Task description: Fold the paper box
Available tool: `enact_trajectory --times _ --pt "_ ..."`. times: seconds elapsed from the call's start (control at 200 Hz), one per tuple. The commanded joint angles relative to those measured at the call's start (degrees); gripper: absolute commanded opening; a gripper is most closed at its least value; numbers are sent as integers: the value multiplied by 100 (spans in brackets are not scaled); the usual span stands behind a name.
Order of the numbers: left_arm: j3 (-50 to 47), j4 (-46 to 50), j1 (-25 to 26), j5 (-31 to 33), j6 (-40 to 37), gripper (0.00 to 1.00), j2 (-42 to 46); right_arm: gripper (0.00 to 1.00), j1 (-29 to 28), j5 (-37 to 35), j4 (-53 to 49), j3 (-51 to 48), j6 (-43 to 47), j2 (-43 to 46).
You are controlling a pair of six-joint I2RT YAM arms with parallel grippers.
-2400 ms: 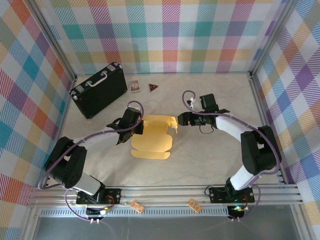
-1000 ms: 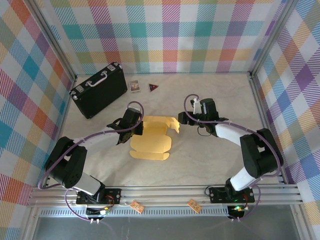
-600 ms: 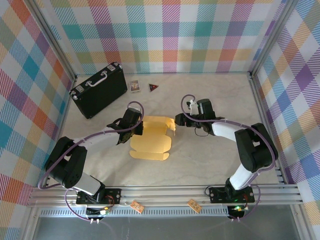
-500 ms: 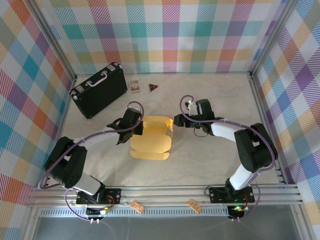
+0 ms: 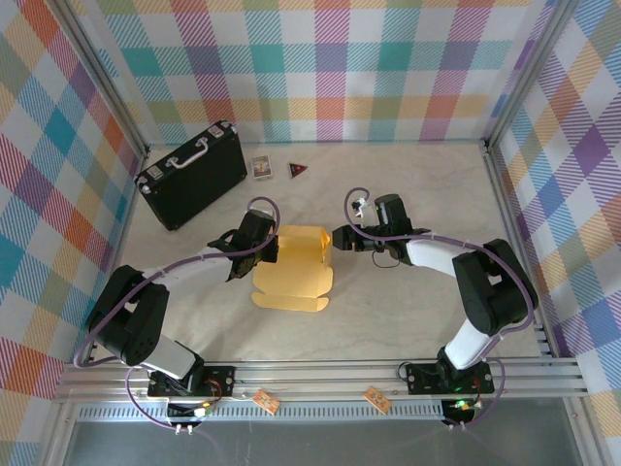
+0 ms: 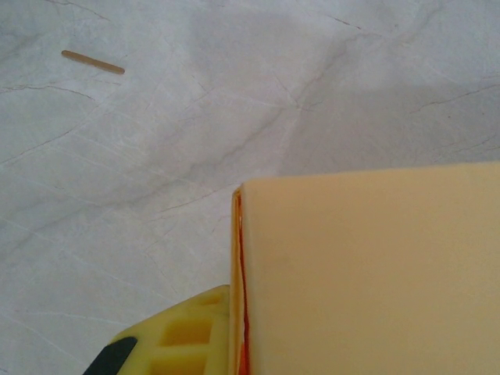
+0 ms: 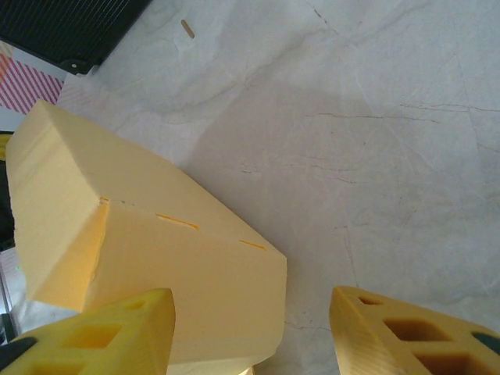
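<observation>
The mustard-yellow paper box [image 5: 294,270] lies partly folded on the pale table between the two arms. At its left edge, my left gripper [image 5: 265,249] is shut on a cardboard panel. In the left wrist view that panel [image 6: 367,273] covers the lower right, with one yellow finger [image 6: 168,340] pressed against its edge. My right gripper [image 5: 339,238] is at the box's upper right side, jaws open. In the right wrist view a raised flap of the box [image 7: 156,234] lies against the left finger [image 7: 117,332]; the right finger [image 7: 406,332] stands apart from it.
A black hard case [image 5: 191,173] with a pale handle lies at the back left, its corner also in the right wrist view [image 7: 70,27]. A small card [image 5: 261,167] and a dark triangle [image 5: 298,170] sit near the back wall. A thin wooden stick [image 6: 92,62] lies on the table.
My right gripper has moved left against the box's right side and narrowed somewhat. The ragged right flap now stands folded up. The left gripper has kept its hold and place.
</observation>
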State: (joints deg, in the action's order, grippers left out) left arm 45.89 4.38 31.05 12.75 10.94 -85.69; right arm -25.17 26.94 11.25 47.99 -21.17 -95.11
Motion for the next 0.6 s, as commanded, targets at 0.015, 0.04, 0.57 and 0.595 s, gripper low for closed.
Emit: enact_trajectory --times 0.015,0.04,0.57,0.595 --pt "86 29 59 44 22 0 -38 55 -110 224 194 78 84 -103" --pt "85 36 57 55 23 0 -40 55 -120 228 186 71 102 -112" --pt "91 47 71 41 22 0 -9 56 -565 217 723 -118 338 -229" --pt "85 53 74 51 18 0 -7 57 -592 177 795 -146 355 -219"
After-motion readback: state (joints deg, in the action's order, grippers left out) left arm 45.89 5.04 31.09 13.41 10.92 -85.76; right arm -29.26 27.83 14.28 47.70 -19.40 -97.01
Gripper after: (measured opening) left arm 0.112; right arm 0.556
